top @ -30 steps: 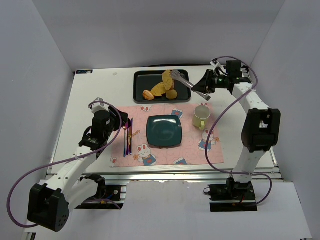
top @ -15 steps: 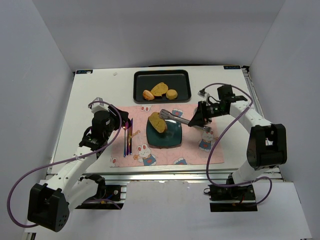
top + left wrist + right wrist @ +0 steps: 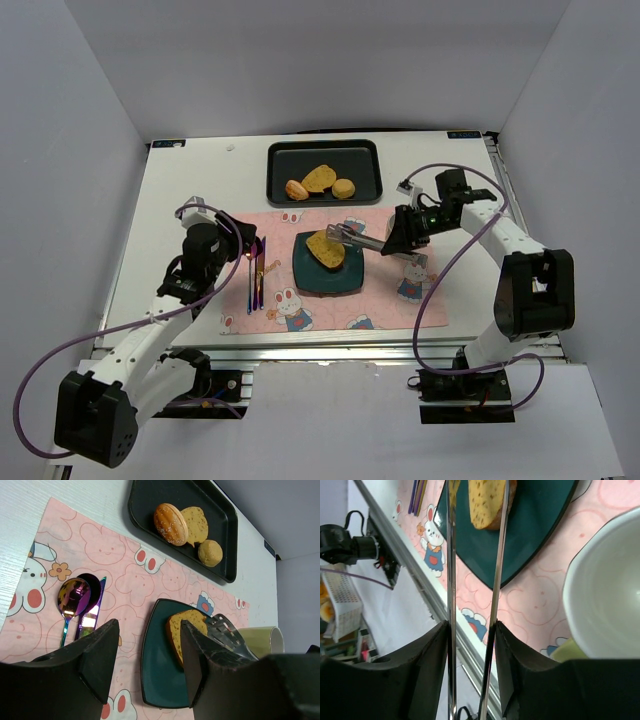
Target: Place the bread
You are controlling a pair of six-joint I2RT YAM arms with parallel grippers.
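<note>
**Placing step.** The right gripper [image 3: 403,233] is clamped on the handles of metal tongs [image 3: 360,240]. The tong blades flank a bread slice [image 3: 326,250] resting on the teal square plate [image 3: 330,283] (whether the blades pinch it or merely stand beside it cannot be told). The tongs presumably give reach and keep the fingers off the food. The left gripper [image 3: 240,245], fingers spread wide and holding nothing, hangs over the pink placemat [image 3: 290,225] beside the spoon and knife [image 3: 255,275], apart from the plate and so out of the way. Three other breads lie on the black tray [image 3: 280,160], and a mug [image 3: 605,580] stands beside the plate.
</note>
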